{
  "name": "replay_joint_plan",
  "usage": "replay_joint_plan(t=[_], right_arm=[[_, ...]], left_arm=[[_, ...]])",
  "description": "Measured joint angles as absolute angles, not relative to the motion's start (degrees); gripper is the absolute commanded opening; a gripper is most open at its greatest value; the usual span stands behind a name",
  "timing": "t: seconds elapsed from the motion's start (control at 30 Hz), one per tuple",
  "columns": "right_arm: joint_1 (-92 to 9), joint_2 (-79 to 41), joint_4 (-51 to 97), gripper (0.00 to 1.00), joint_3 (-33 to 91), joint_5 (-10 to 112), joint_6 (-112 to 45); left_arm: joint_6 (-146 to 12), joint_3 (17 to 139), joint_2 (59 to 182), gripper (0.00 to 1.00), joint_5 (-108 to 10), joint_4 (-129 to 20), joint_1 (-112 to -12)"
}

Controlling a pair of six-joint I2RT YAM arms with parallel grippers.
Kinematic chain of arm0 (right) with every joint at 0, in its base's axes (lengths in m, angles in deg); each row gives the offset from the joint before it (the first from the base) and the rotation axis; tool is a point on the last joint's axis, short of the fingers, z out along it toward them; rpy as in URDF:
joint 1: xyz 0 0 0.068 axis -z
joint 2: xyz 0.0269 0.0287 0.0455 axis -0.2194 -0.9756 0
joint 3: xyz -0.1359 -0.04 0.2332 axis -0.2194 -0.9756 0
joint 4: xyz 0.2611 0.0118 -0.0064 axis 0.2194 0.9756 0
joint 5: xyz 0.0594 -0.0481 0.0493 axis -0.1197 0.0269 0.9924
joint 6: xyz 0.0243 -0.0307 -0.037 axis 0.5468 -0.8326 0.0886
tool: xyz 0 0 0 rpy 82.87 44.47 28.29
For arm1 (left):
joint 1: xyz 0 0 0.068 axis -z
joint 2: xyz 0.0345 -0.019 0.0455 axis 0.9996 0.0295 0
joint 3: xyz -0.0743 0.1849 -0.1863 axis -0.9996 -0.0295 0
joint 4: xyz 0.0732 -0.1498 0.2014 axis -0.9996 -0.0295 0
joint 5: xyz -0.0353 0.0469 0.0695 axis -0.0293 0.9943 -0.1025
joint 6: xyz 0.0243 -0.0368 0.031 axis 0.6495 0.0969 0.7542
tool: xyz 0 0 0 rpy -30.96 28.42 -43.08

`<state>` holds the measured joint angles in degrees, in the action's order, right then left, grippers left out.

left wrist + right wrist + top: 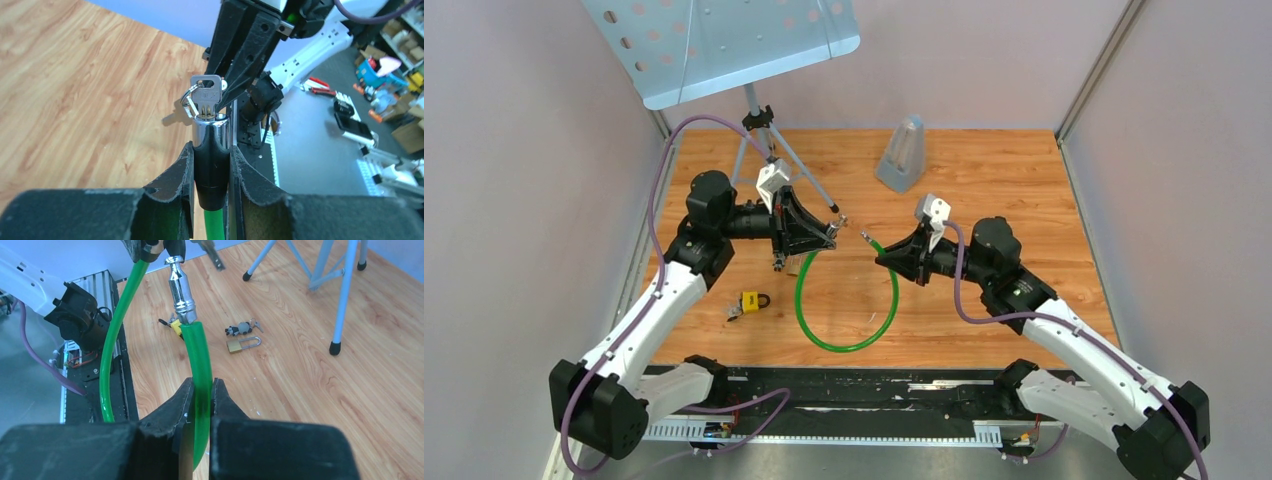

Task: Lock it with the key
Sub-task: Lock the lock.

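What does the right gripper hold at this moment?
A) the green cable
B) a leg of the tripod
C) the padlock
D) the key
A: the right gripper is shut on the green cable below its metal pin. The padlock lies on the table, and the key sits in the barrel held by the left gripper.

- The left arm (639, 320), at seven o'clock in the top view, is showing white link shells between black joint housings.
- The right arm (1084, 345), at five o'clock, is wearing the same white and black.
- A purple cable (656, 215) is looping along each arm.
- A white camera block (772, 183) is sitting atop each wrist.
- Black fingers (175, 180) are showing rough, grainy inner faces.
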<state>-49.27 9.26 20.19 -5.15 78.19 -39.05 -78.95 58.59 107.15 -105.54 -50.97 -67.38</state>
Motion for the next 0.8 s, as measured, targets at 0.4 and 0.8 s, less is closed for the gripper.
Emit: replay_joint_plan(t=[0.4, 0.8], right_arm=[[-59.24, 9.10, 19.12, 0.00, -4.21, 71.04, -47.64], [-61.45, 3.05, 20.80, 0.00, 1.78, 65.27, -49.28]], left_arm=[[-72.39, 60.56, 105.55, 0.00, -113.93, -48.50, -67.38], [-67.80, 61.59, 103.98, 0.00, -106.54, -56.28, -67.43]])
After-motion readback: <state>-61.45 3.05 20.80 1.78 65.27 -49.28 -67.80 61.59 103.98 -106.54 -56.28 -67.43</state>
